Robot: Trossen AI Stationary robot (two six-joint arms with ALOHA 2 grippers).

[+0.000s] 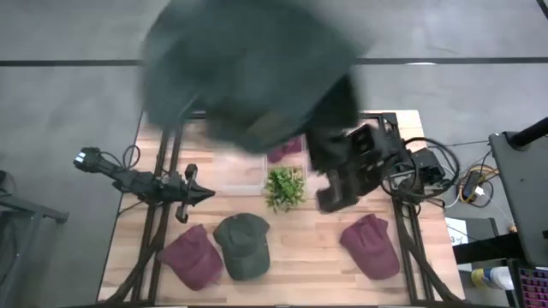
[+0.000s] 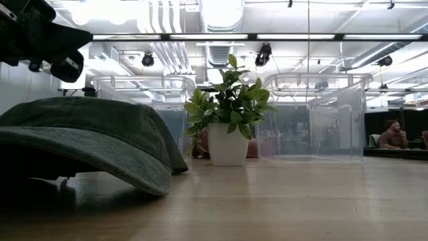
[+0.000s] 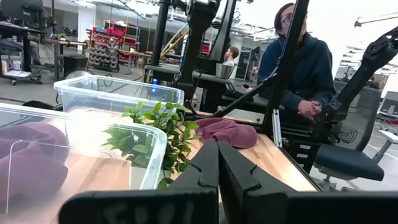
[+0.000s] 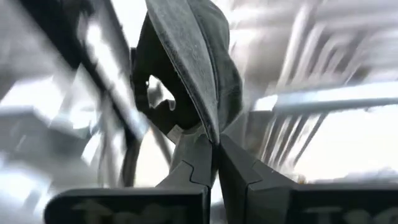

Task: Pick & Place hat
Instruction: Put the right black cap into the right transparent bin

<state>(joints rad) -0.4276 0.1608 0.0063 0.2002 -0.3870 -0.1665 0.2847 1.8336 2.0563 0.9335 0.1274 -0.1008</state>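
A dark grey-green hat (image 1: 248, 77) is raised high above the table's far half, blurred and large in the high view, where it hides part of my right gripper. The right wrist view shows my right gripper (image 4: 216, 146) shut on this hat (image 4: 193, 56). My left gripper (image 1: 193, 193) hovers shut over the table's left side, holding nothing; its tips (image 3: 217, 163) point toward the plant. A green hat (image 1: 242, 245) and two maroon hats (image 1: 193, 257) (image 1: 371, 245) rest on the near part of the table. Another maroon hat (image 1: 287, 150) lies between the clear bins. My right gripper pinches the dark hat by the edge of its brim (image 4: 208, 121) between the two fingers. The brim runs edge-on out from between the fingertips, with the crown beyond it. The hat is lifted clear of the table, far above it.
A small potted plant (image 1: 285, 186) stands mid-table, with clear plastic bins (image 1: 240, 171) beside and behind it. In the low view the green hat (image 2: 87, 137) fills the near left. A person in a dark top (image 3: 298, 62) sits beyond the table's right edge.
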